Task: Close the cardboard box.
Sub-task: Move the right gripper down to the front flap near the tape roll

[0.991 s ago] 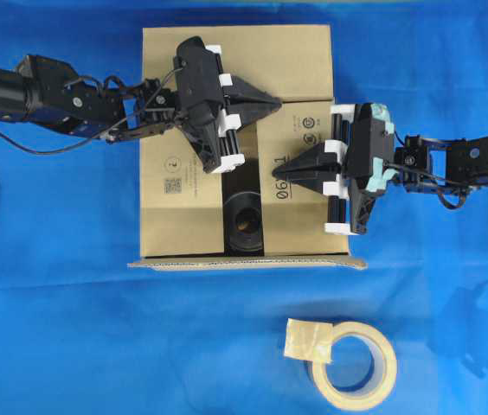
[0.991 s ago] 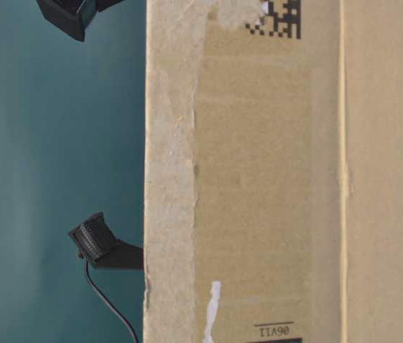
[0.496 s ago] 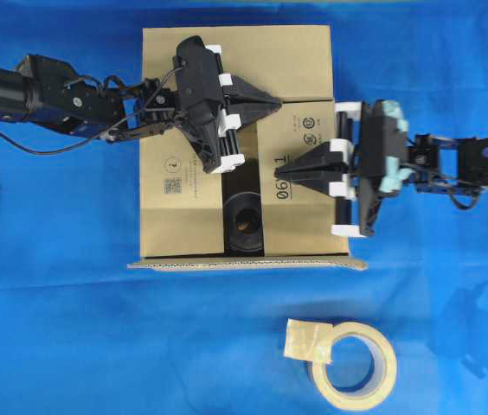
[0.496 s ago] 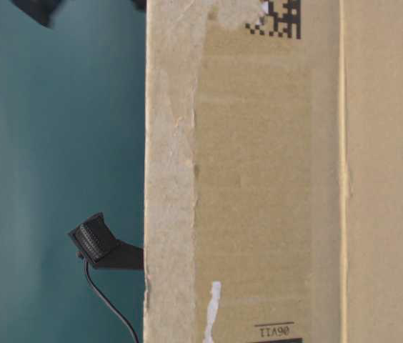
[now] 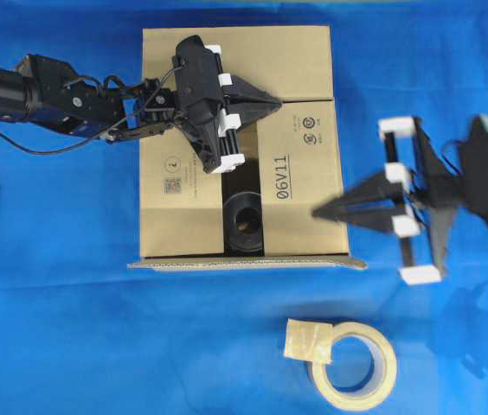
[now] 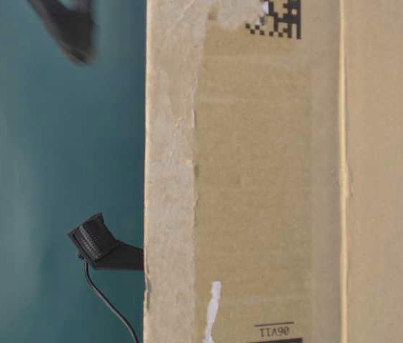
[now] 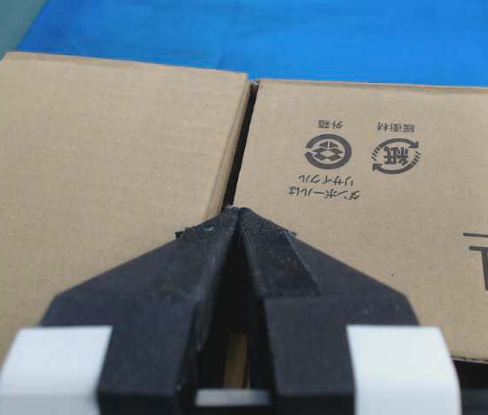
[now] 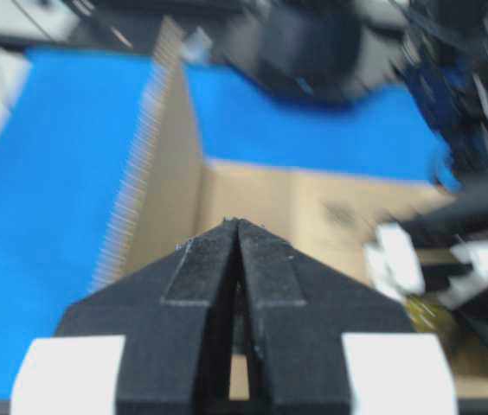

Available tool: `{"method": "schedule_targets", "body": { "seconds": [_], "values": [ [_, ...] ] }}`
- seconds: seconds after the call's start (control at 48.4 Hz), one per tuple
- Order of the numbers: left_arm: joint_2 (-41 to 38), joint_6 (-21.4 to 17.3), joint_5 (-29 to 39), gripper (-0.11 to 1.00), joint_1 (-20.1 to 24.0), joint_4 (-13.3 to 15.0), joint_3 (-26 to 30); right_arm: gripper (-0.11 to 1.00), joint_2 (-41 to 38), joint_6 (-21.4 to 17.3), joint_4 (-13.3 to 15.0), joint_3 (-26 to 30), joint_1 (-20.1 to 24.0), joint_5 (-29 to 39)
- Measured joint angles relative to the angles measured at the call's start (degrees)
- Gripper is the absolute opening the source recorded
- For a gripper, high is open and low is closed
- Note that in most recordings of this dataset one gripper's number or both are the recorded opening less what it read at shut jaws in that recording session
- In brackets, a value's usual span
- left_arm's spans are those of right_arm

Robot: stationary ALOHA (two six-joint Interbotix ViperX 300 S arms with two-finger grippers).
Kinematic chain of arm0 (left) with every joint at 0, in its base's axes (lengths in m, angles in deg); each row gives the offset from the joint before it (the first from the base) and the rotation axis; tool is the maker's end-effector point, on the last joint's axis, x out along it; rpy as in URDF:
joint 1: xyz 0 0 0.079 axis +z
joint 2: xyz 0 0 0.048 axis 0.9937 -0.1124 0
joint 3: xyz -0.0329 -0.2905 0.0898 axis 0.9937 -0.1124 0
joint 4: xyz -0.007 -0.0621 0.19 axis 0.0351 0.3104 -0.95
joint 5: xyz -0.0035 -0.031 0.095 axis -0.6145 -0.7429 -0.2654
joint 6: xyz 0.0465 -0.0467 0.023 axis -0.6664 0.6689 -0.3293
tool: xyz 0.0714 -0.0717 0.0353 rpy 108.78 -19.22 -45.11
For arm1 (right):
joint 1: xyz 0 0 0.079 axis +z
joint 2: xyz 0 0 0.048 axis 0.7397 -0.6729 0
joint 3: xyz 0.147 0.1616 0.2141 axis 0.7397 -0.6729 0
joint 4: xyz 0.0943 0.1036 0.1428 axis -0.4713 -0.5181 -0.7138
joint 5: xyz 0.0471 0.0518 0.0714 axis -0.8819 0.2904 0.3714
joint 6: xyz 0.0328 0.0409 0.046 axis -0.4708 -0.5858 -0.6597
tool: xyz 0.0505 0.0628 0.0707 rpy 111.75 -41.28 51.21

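Note:
The cardboard box point(image 5: 175, 199) stands in the middle of the blue cloth. Its far flap point(image 5: 235, 56), left flap and right flap point(image 5: 300, 173) printed 06V11 lie folded down. The near flap point(image 5: 244, 263) stands up, seen edge-on. My left gripper point(image 5: 277, 102) is shut, its tip resting at the seam between the far and right flaps point(image 7: 240, 210). My right gripper point(image 5: 317, 212) is nearly shut and blurred, with its tip above the right flap and its body off to the right point(image 8: 237, 223).
A gap between the left and right flaps shows a dark round object point(image 5: 244, 220) inside. A roll of tape point(image 5: 354, 365) lies on the cloth in front of the box. In the table-level view the box wall point(image 6: 273, 179) fills the right side.
My right gripper has pulled back to the right, up off the 06V11 flap, its tip still above it. The flap stays down. The left gripper has not moved.

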Motion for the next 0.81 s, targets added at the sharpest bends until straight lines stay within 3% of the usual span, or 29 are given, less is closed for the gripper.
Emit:
{"method": "schedule_targets", "body": {
  "seconds": [0.351,0.805],
  "values": [
    [0.1,0.2,0.0,0.00,-0.1,0.0,0.0,0.00,-1.1,0.3,0.1,-1.1,12.7,-0.2],
    [0.1,0.2,0.0,0.00,-0.4,0.0,-0.1,0.00,-9.3,-0.1,-1.5,-2.9,13.2,-0.3]
  ]
}}
